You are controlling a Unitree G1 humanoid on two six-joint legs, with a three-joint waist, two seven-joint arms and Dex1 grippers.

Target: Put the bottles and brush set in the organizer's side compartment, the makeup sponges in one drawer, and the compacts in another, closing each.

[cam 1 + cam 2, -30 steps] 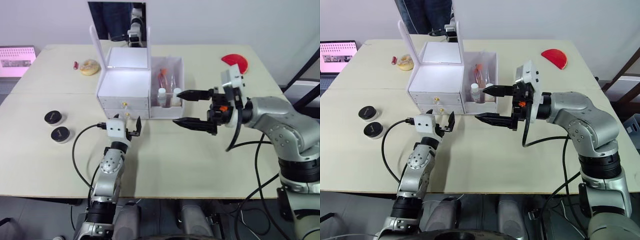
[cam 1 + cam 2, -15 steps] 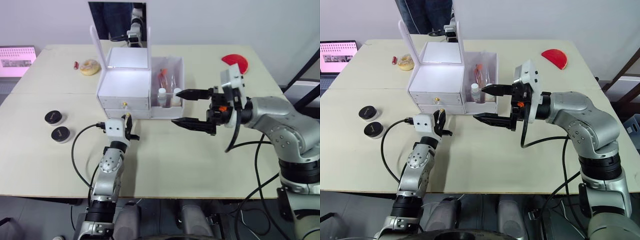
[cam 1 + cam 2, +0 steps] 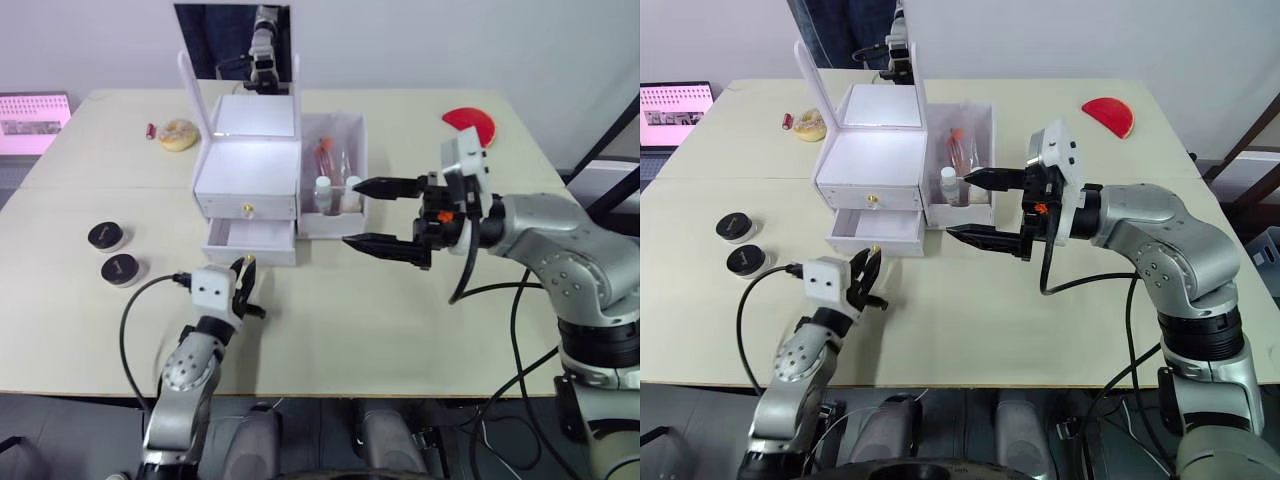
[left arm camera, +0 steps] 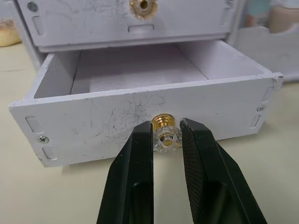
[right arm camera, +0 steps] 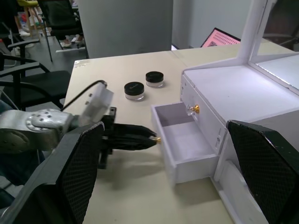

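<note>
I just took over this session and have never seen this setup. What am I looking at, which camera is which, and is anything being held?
This is a two-armed humanoid robot at a table. The two wide pictures come from its head, looking down over its arms; the other two come from cameras on its wrists.

On the table stands a white organizer with a mirror. Its side compartment holds two bottles and the brush set. Two black-lidded compacts lie on the robot's left, and a yellowish disc and a red half-round case lie further back.

The left gripper is shut on the gold knob of the lower drawer, which stands open and looks empty. The right gripper is open, holding nothing, in front of the side compartment.
</note>
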